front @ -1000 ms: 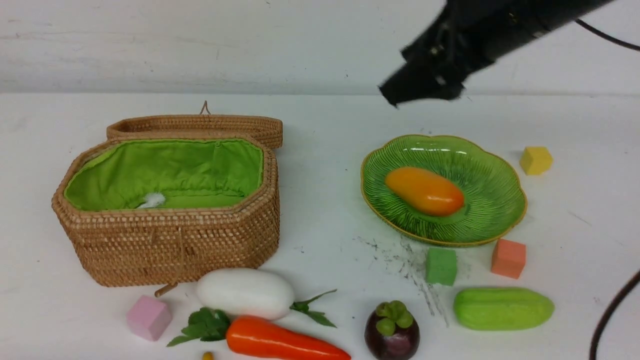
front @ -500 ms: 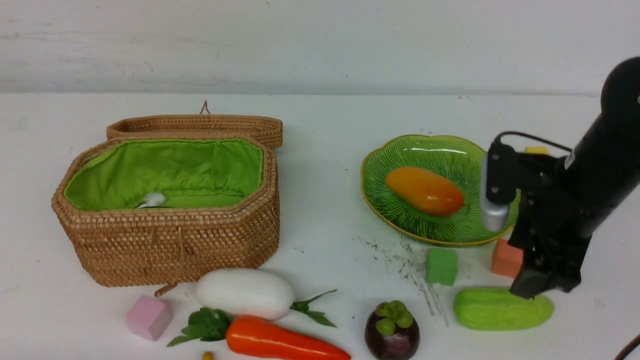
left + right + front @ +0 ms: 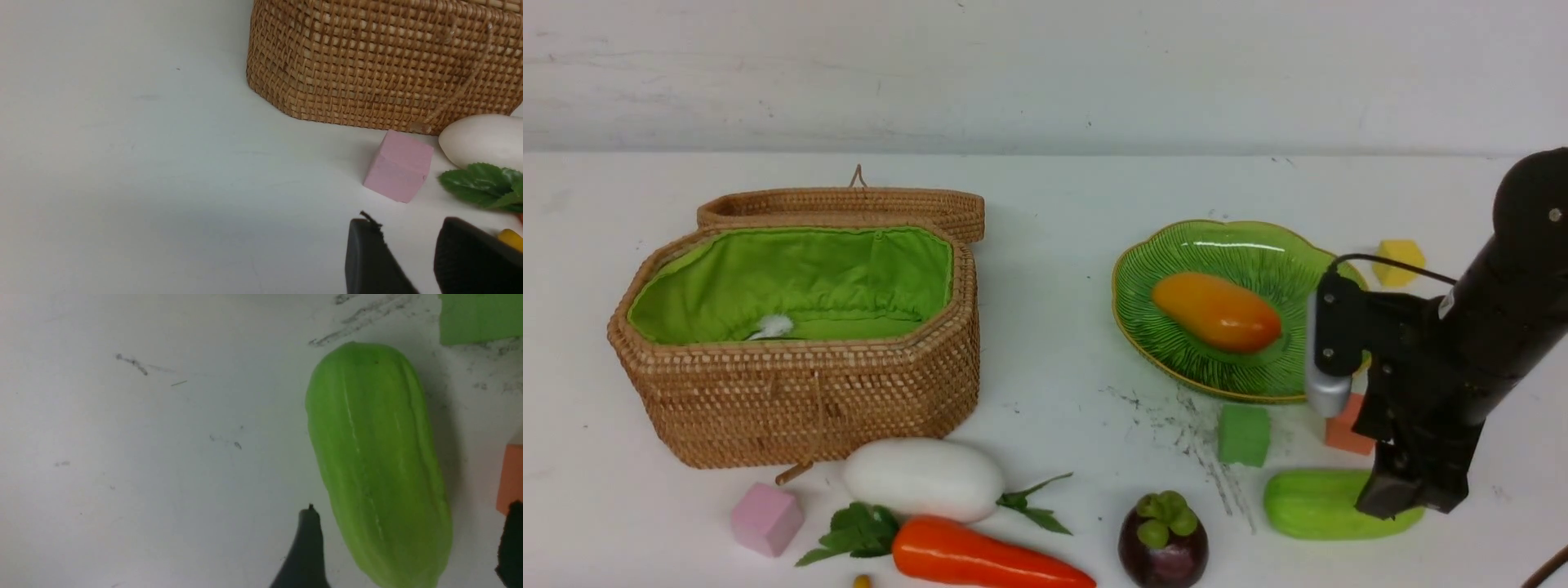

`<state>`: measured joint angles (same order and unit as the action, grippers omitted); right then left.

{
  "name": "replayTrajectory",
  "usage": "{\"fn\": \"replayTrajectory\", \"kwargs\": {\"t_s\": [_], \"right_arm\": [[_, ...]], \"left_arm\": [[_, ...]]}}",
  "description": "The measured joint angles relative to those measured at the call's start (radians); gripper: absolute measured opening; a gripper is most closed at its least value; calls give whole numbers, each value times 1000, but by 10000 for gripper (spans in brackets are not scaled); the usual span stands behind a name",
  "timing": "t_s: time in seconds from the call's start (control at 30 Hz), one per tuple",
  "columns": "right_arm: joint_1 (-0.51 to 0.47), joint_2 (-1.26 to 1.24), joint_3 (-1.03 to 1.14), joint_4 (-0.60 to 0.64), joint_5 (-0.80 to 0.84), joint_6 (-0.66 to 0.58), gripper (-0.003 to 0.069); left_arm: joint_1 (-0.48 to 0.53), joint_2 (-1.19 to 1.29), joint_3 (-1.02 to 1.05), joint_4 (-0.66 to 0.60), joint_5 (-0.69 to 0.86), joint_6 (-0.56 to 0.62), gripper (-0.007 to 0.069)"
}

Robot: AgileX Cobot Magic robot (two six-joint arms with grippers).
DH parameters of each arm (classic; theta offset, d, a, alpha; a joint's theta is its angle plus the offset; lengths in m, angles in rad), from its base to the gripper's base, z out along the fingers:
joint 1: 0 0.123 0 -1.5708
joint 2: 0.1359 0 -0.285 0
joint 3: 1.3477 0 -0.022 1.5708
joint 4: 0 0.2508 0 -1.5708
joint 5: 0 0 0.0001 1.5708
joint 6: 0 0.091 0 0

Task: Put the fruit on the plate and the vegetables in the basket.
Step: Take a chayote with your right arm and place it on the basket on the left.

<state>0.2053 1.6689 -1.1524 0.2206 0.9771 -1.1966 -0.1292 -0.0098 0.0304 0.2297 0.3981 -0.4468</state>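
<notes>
The right arm (image 3: 1515, 302) is matte black, with a silver-edged camera block (image 3: 1327, 392) (two screws) and thin black cable (image 3: 1388, 263).

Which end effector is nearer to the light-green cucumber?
Right. The right end effector straddles one end of the cucumber; the left end effector is far off, near the pink cube by the basket.

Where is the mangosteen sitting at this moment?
In the front view, the mangosteen stands at the near edge, right of centre, between the carrot and the cucumber, off the plate.
</notes>
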Motion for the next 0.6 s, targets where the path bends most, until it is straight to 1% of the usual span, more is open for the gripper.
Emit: {"fn": "replayTrajectory", "kwargs": {"t_s": [0.2,0.5,0.57,0.6], "right_arm": [[0,45,0,-8,-4,-4,594],[0,159,0,2,-52,-26,590],[0,179,0,7,-44,-26,570],[0,186,0,9,-35,-26,545]], "left_arm": [[0,0,0,0,0,0,239],[0,0,0,0,0,0,239],[0,0,0,0,0,0,239],[0,0,0,0,0,0,239]]}}
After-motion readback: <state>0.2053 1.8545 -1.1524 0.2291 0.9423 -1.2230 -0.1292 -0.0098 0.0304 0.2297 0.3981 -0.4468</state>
